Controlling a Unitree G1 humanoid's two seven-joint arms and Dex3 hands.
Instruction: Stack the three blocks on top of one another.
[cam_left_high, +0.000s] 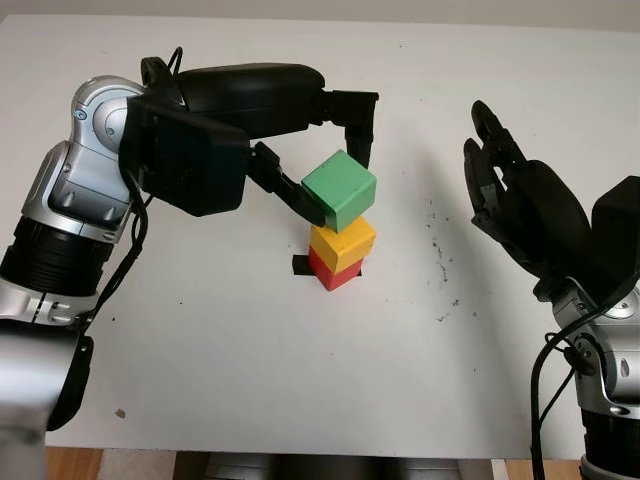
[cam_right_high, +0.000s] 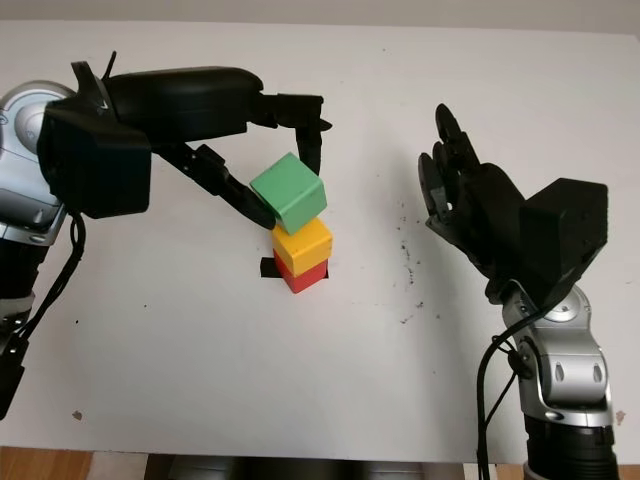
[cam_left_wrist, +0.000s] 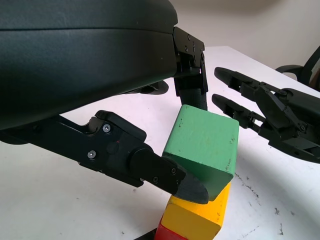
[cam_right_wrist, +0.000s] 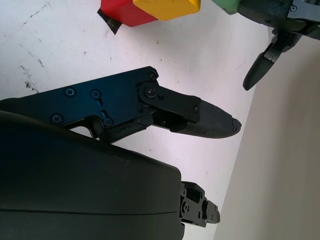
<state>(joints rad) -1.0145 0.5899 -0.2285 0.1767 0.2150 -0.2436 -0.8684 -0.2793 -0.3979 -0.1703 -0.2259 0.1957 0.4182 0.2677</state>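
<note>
**A:** Start with the big picture. What are you looking at?

**B:** Your white table (cam_left_high: 200, 340) takes up most of the head view. Your left hand (cam_left_high: 335, 178) reaches in from the upper left of the frame toward the centre, and your right hand (cam_left_high: 500, 190) hangs at the right edge, open and holding nothing, well apart from the stack. I'd guess it's parked there to stay out of the way.

**A:** And the blocks?

**B:** Centre of the frame. The red block (cam_left_high: 330, 272) sits on a dark mark on the table, and the yellow block (cam_left_high: 343, 243) is on top of it. The green block (cam_left_high: 340, 188) is pinched between your left fingers (cam_left_wrist: 165, 172), one low on its near face and one behind.

**A:** Is it down yet?

**B:** It's tilted, with a lower corner at the yellow block; I can't tell whether it truly rests there. You're holding it by opposite sides so the underside stays free to land. Level it before letting go, or it may slide off.
</note>
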